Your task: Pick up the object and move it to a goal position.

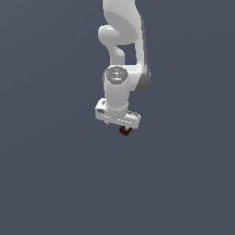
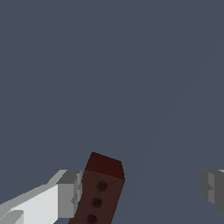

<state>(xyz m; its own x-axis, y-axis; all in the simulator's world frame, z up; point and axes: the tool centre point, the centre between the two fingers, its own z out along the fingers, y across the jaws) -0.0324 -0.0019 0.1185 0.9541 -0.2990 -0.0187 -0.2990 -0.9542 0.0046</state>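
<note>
The end effector [image 1: 124,127] hung from the arm [image 1: 123,55] w/ the object [image 1: 124,131], a small dark red-brown block, just under it, center of the exterior view. In the wrist view the fingers [image 2: 70,194] stood spread: one touched the object [image 2: 99,188], the other sat well apart (so no pinch yet). Risk, as I judged it: w/ one-sided contact the tilted block could've been nudged or dropped before closing. Goal position not visible.
</note>
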